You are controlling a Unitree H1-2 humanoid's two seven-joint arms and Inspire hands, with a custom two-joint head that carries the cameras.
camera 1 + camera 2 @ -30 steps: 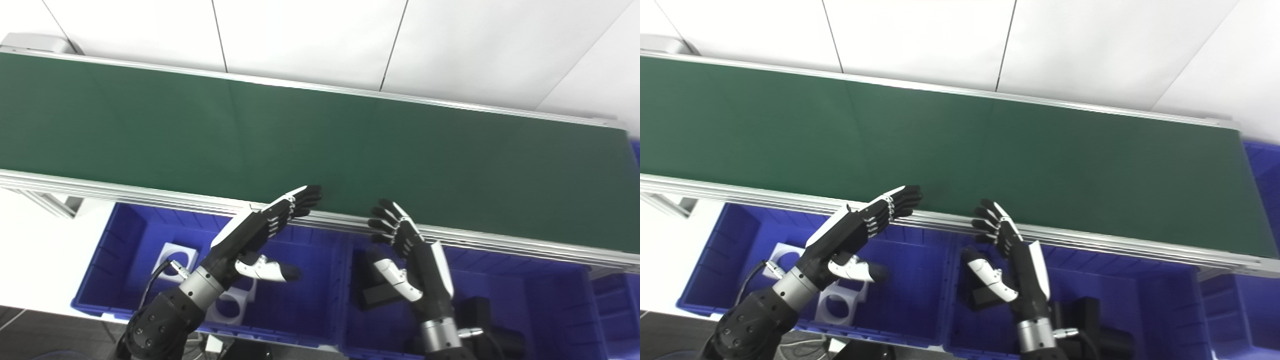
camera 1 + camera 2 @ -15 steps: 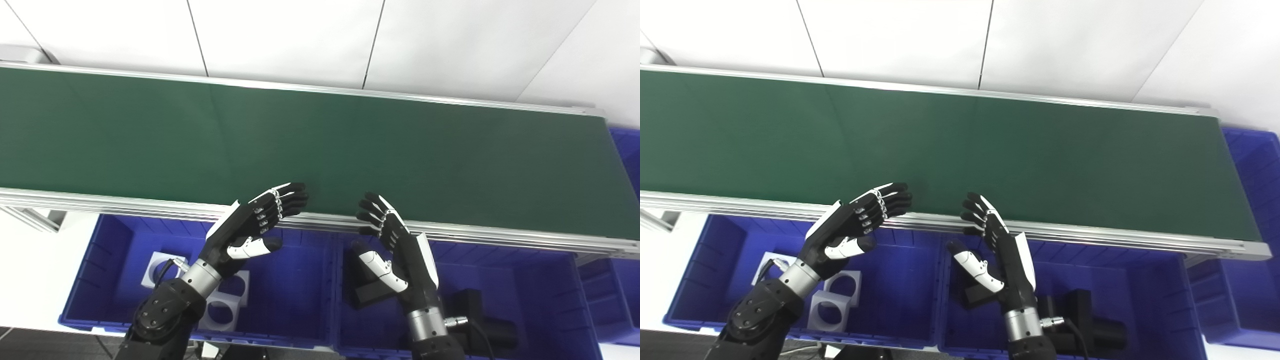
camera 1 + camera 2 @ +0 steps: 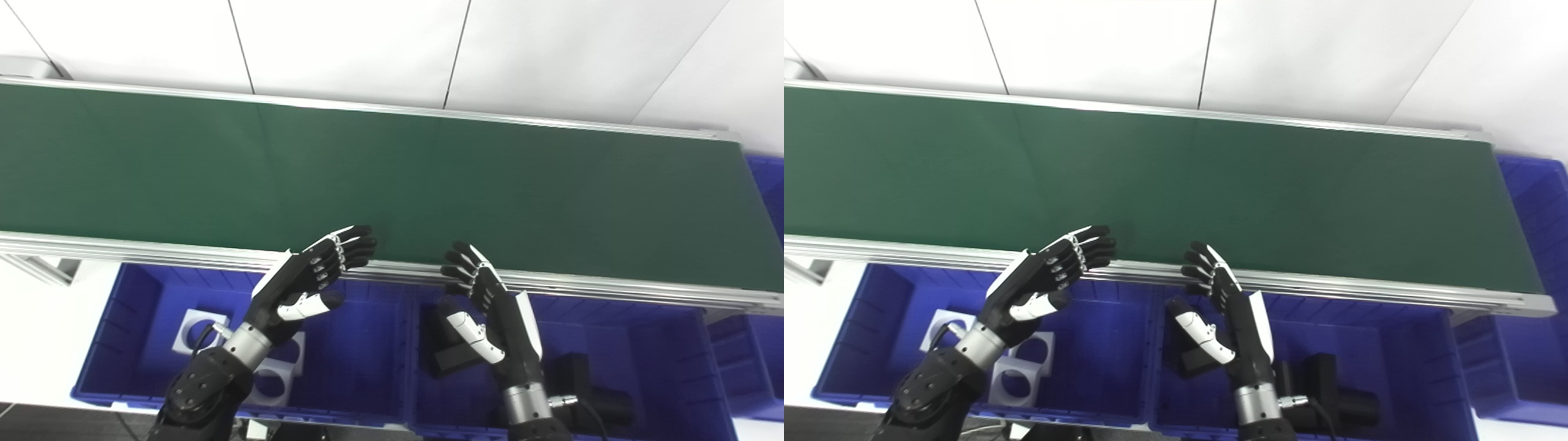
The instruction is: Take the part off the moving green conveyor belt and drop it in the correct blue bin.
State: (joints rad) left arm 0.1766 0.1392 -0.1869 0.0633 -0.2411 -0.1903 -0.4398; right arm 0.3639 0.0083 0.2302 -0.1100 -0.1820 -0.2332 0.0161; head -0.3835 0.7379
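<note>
Both head cameras looked steeply down and forward from above the near side of the work. Each faced across the green conveyor belt (image 3: 429, 177), which ran nearly the full picture width, toward white wall panels (image 3: 343, 49) beyond. The blue bins (image 3: 1102, 349) lay along the lower edge, nearest the lenses. The two views shared almost the whole scene. The right eye view stood slightly to the right, taking in more of the far-right bin (image 3: 1534, 202) past the belt's end and less of the left.
</note>
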